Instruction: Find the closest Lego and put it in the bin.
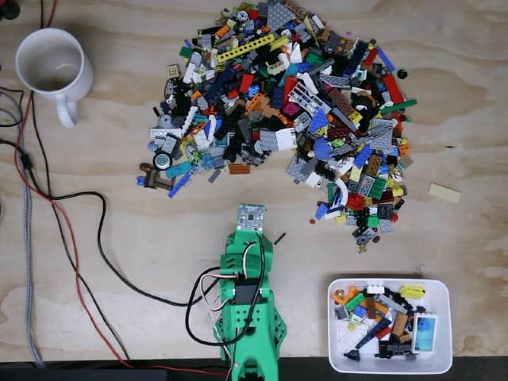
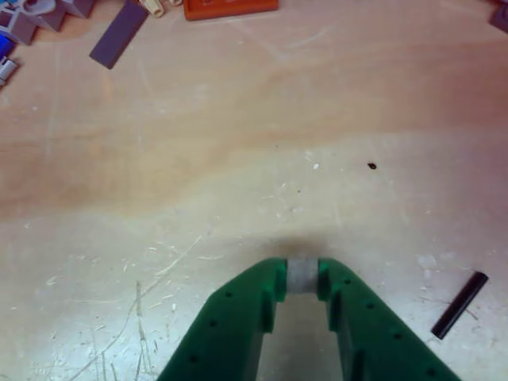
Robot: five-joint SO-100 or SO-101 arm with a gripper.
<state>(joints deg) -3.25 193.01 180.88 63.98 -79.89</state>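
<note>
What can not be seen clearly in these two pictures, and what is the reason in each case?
- Gripper, fixed view: the arm's own body covers the fingertips.
- Bin, fixed view: lower pieces are buried under upper ones.
- Lego pile, fixed view: single pieces too small and overlapped.
- Orange piece, wrist view: cut off by the top edge.
</note>
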